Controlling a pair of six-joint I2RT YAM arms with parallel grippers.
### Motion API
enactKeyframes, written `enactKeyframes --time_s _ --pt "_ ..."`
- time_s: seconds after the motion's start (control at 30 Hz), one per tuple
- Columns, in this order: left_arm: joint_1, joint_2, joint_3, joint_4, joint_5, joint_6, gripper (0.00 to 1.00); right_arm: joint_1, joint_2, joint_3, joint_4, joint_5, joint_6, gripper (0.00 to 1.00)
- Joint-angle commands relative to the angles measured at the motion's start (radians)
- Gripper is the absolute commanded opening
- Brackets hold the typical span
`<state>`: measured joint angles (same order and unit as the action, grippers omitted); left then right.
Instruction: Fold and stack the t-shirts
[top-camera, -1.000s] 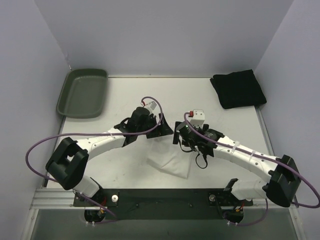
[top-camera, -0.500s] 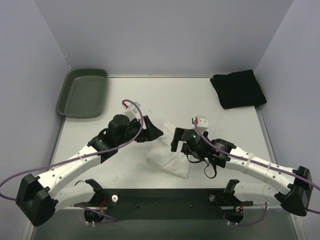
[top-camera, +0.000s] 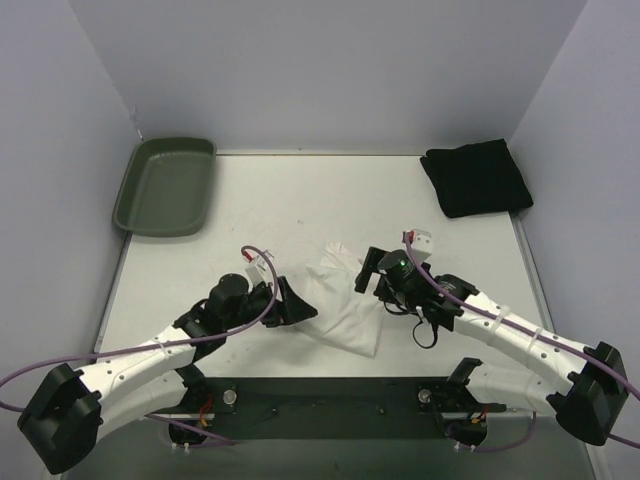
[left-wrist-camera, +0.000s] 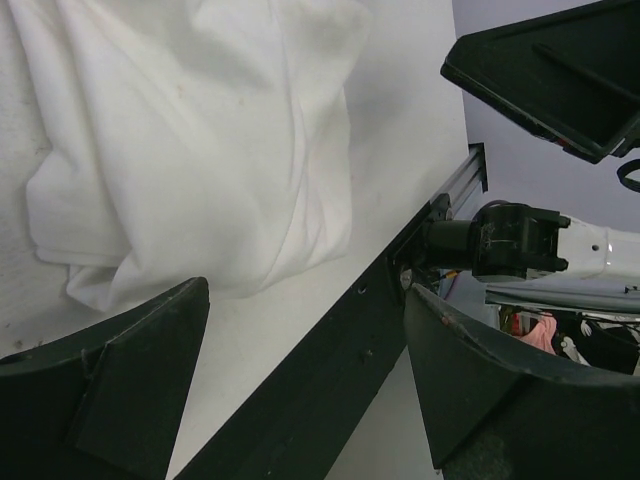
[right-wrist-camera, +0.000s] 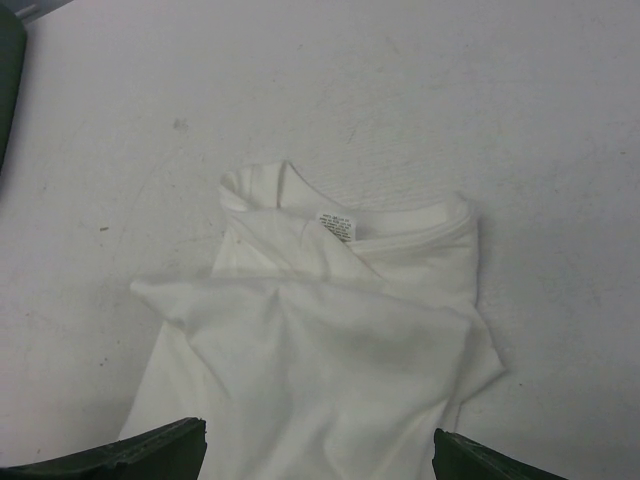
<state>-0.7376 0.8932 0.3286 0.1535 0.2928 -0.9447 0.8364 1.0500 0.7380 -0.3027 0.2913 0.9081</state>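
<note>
The white t-shirt (right-wrist-camera: 330, 350) lies rumpled on the pale table (right-wrist-camera: 500, 100), its collar and small label (right-wrist-camera: 338, 225) toward 12 o'clock. The right gripper (right-wrist-camera: 320, 462) shows two dark fingertips (right-wrist-camera: 120, 455) wide apart at 7 and 5 o'clock, with cloth spread between them

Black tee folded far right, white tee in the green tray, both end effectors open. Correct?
No: the white tee lies on the table, not in the green tray. Top external view shows it. The rest holds.
</note>
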Motion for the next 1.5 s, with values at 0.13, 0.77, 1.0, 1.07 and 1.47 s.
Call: enactKeyframes --time_s 0.13,0.77,1.0,1.07,1.47 --pt "-0.013 0.145 -0.031 0.374 0.103 -0.043 0.88 -0.017 0.021 -0.028 0.034 -0.044 -0.002 0.97" --pt "-0.028 0.409 -0.241 0.733 0.108 -0.082 0.88 -0.043 0.148 0.049 0.134 -0.188 -0.006 0.96" --pt "-0.028 0.555 -0.273 0.899 0.115 -0.089 0.88 -0.039 0.208 0.084 0.290 -0.380 0.066 0.97" --pt "-0.029 0.599 -0.283 0.980 0.132 -0.117 0.87 -0.030 0.222 0.096 0.344 -0.425 0.075 0.96" --pt "-0.152 0.313 -0.300 0.818 0.134 -0.206 0.83 -0.025 0.298 0.201 0.365 -0.510 0.083 0.97"
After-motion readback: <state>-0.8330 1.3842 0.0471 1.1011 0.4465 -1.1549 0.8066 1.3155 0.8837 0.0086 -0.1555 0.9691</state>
